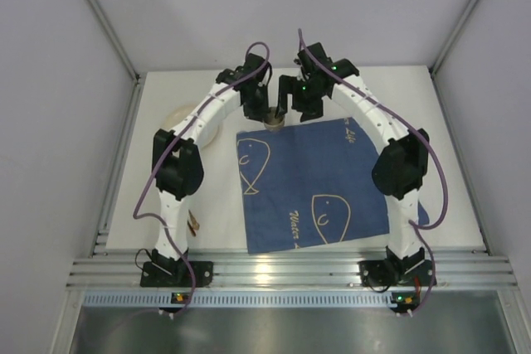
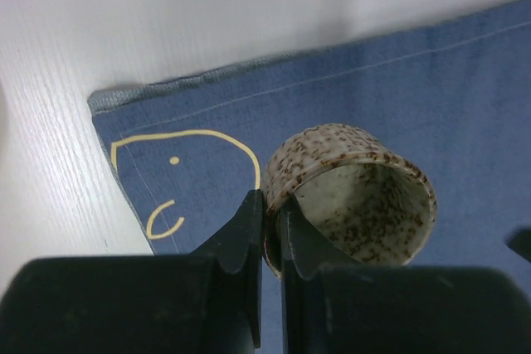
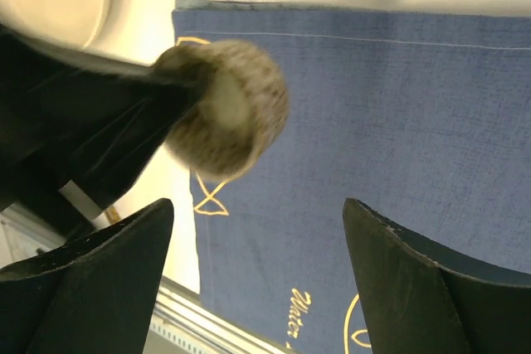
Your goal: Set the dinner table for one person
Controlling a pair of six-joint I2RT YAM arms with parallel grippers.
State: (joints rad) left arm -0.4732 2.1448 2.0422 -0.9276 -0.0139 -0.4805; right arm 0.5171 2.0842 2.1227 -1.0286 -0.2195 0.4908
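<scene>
Your L tool is clenched on the speckled cup, rim wall pinched btwn both fingers, over the far-left corner of the blue whale placemat. R tool gapes wide w/ nothing in it, near the cup. The white counter lies under the placemat, w/ a plate at its far left.

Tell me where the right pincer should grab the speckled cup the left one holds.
Probably the free wall of the speckled cup, opposite the left pincer, which pinches one side with a finger inside and a finger outside. The cup is thin-walled and held with its mouth open upward, so the open right pincer could come from the side away from the left one and straddle that rim likewise.
</scene>
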